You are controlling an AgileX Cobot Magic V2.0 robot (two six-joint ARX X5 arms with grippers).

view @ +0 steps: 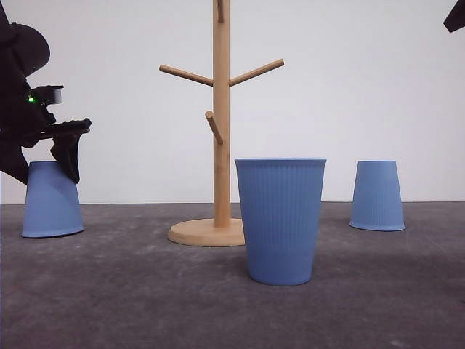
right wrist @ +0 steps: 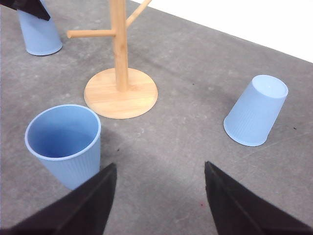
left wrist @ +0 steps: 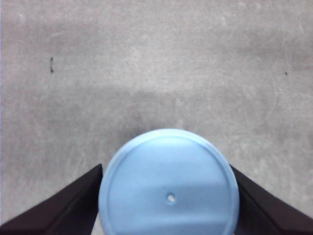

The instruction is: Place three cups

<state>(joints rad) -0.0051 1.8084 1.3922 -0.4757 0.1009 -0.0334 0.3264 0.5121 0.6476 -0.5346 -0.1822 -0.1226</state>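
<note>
Left gripper [left wrist: 168, 205], jaws spread, straddles the upside-down cup [view: 51, 200] near the table's [view: 145, 291] left edge. Right gripper [right wrist: 159, 196] hangs open above the table, gripping nothing.

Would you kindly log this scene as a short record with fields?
left cup: upside down, left gripper open, fingers on either side
middle cup: upright, nearest the front camera, beside the rack
right cup: upside down, standing free
rack: wooden mug tree, pegs bare
right gripper: open, holding nothing
table: dark grey
</note>
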